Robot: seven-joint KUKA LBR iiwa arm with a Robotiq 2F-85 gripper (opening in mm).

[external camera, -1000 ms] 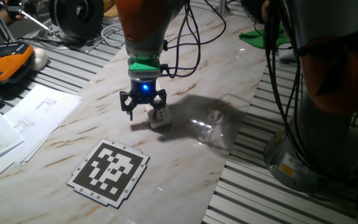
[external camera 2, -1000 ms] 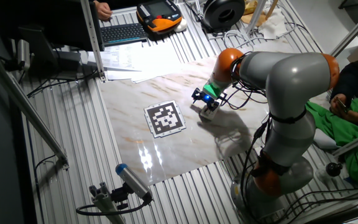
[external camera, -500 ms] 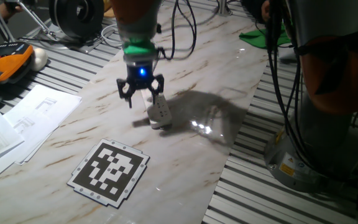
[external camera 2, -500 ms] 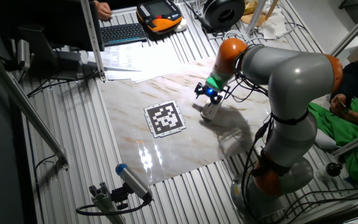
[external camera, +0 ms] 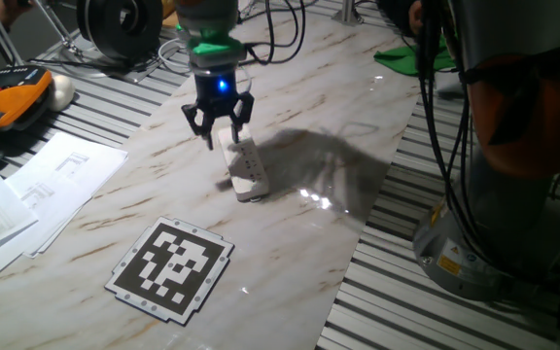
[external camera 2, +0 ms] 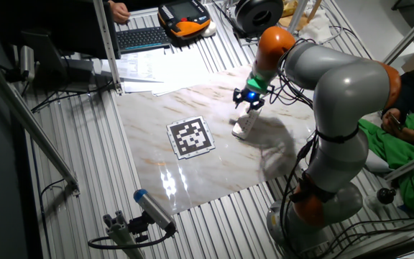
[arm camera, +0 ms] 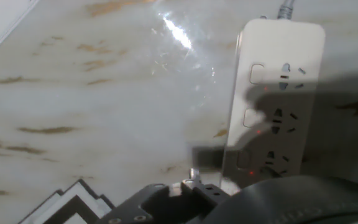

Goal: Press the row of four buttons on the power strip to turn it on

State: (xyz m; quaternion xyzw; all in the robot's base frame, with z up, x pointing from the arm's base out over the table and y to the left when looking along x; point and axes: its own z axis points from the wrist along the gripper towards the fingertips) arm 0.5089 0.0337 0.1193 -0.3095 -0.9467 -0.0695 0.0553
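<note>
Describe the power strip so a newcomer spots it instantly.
Look at the marbled white tabletop, just beyond the black-and-white square marker board. The small white oblong plastic power strip lies flat below the arm's gripper; dark socket holes and a cord set it apart.

Marble-look table top (external camera: 290, 107); on it: white power strip (external camera: 243, 167) w/ cord, marker board (external camera: 171, 266) near strip, papers (external camera: 52, 175) at edge.

free: marble around power strip (external camera: 244, 167) | obstacle: marker board (external camera: 171, 266) (near)
</note>
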